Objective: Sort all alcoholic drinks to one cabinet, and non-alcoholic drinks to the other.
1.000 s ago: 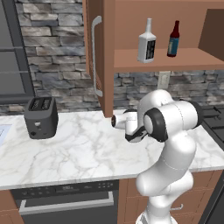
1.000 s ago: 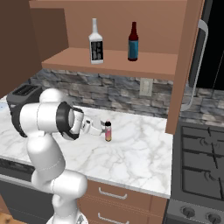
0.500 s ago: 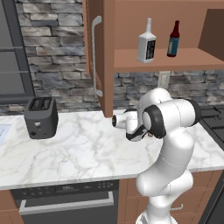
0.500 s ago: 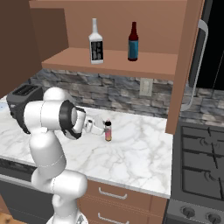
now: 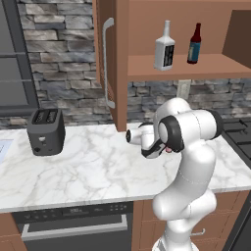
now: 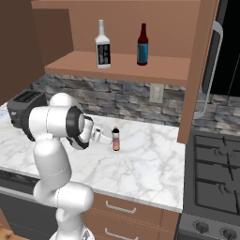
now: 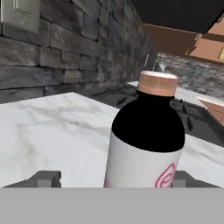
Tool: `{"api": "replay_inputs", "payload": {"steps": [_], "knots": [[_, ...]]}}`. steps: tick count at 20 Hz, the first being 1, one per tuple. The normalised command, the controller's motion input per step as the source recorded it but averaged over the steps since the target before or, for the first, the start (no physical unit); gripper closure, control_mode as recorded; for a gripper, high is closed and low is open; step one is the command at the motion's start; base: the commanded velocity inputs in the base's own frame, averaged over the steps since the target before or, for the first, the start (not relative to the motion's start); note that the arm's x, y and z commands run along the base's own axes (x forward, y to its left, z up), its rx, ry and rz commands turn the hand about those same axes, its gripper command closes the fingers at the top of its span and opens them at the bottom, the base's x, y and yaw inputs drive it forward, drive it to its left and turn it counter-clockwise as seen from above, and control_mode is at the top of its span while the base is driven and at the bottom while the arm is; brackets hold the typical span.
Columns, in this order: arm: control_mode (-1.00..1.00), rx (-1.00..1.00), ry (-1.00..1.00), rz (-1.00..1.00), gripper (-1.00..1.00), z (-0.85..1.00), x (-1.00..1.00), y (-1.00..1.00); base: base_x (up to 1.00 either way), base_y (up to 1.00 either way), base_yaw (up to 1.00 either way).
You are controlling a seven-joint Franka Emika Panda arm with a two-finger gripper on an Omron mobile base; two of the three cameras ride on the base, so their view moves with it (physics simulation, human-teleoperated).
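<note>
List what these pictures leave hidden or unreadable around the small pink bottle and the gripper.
- Hand view: pink bottle base, cut off at the bottom edge.
- Hand view: its label print, cropped, unreadable.
- Left base view: the robot's arm blocks the bottle's spot.
- Right base view: whether the gripper fingers touch the bottle, too small to tell.
- Shelf bottles' labels: too small to read.

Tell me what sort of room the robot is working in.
A home kitchen, computer-rendered by the look of it: a marble counter with a toaster on it, a gas stove alongside, and an open wall cabinet with bottles on its shelf.
</note>
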Motion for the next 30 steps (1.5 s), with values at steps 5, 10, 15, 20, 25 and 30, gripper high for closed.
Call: {"api": "replay_inputs", "payload": {"steps": [5,10,15,20,25,30], "knots": [[-1.0,-0.03,0.0,0.0,1.0,0.0,-0.04,-0.01,0.0,0.0,0.0],[-1.0,-0.01,-0.03,0.0,1.0,0.13,-0.3,-0.07,0.0,0.0,0.0],[-1.0,0.0,-0.07,0.06,1.0,0.66,-0.47,0.0,0.0,0.0,0.0],[-1.0,0.0,-0.01,0.11,1.0,0.8,-0.47,0.0,0.0,0.0,0.0],[-1.0,0.0,0.0,0.13,1.0,0.62,-0.44,-0.04,0.0,0.0,0.0],[-1.0,0.0,0.01,0.18,1.0,0.55,-0.45,-0.02,0.0,0.0,0.0]]}}
